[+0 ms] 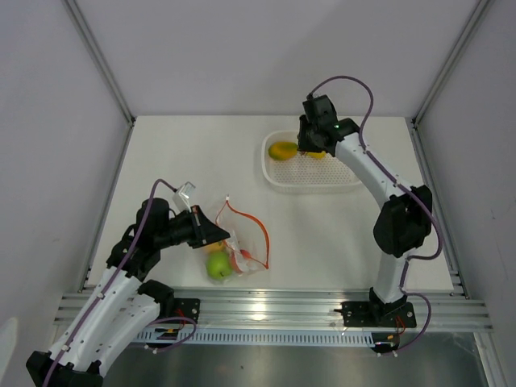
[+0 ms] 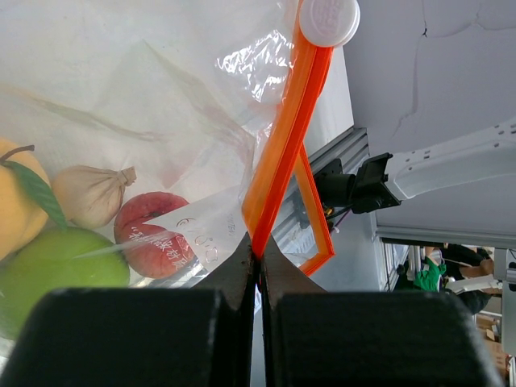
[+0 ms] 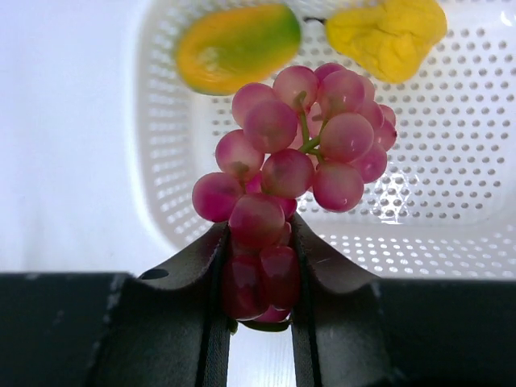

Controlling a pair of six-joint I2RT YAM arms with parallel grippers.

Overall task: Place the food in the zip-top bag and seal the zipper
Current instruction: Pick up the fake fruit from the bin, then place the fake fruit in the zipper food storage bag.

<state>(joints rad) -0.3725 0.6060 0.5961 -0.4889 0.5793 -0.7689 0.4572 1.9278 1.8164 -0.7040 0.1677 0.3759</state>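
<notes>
Pinching the zipper (image 2: pixel 286 137) between closed fingers, the left gripper (image 2: pixel 258 250) held the zip-top bag (image 2: pixel 121 105) near the bench's (image 1: pixel 201 153) near-left edge, apparently to keep its mouth open. The right gripper (image 3: pixel 258 242) clamped the grape bunch (image 3: pixel 298 145) over the white basket (image 3: pixel 451 201) near the far edge. Open bench lay between them, and the mango (image 3: pixel 238 44) lay in the basket.

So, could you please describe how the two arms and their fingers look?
The left arm and right arm have white tubular links with bulky black joints. A thin purple cable loops along each. The fingers are matte black wedges. A green light glows on the right wrist.
</notes>
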